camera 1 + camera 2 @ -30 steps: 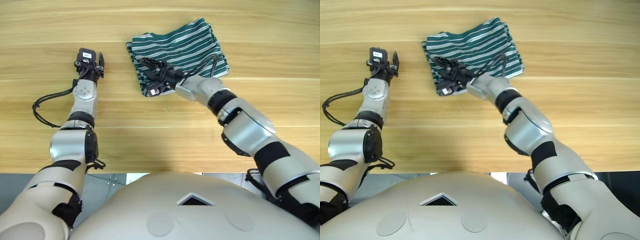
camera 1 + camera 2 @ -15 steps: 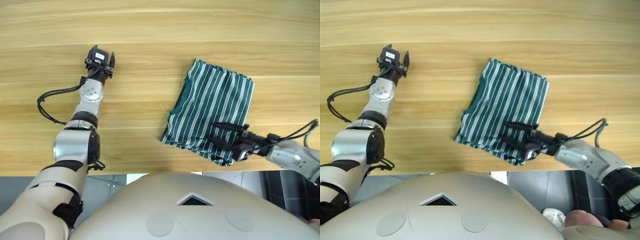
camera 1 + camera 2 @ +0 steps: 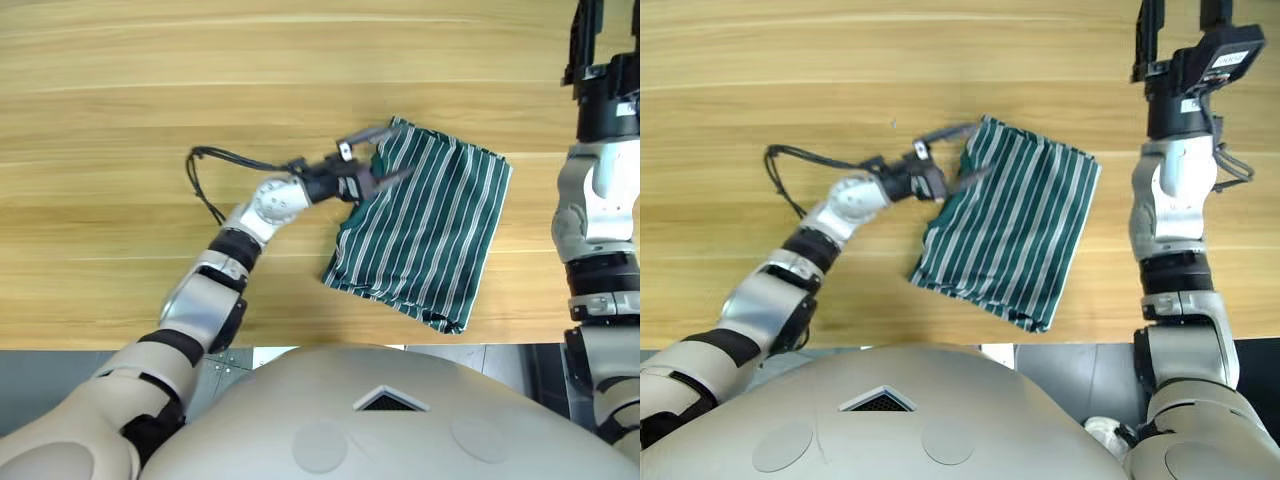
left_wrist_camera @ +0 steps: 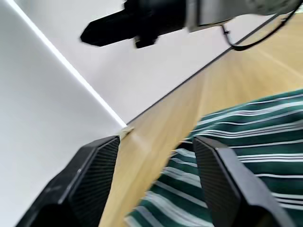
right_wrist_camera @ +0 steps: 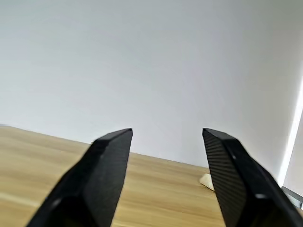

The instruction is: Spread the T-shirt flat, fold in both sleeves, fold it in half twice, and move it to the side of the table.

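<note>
T-shirt (image 3: 425, 240): green w/ white stripes, folded to a compact rectangle, lying flat on the table (image 3: 150, 80); table's front edge runs just past its near corner.

L gripper (image 3: 400, 150): wide open, fingers (image 4: 94, 184) straddling the shirt's far-left corner, not closed on cloth yet. R gripper (image 5: 166, 132): also open, holding nothing, well apart from the shirt, beyond its far-right side.

Handling, my read: light, soft, limp, no stiffness, so layers prob. slip over each other and the fold opens if only the top layer is pinched. Best hold = at the folded edge/corner, fingers through all layers. Sliding it over the wood looks safer than lifting; a one-corner lift would likely let it droop and unfold.
</note>
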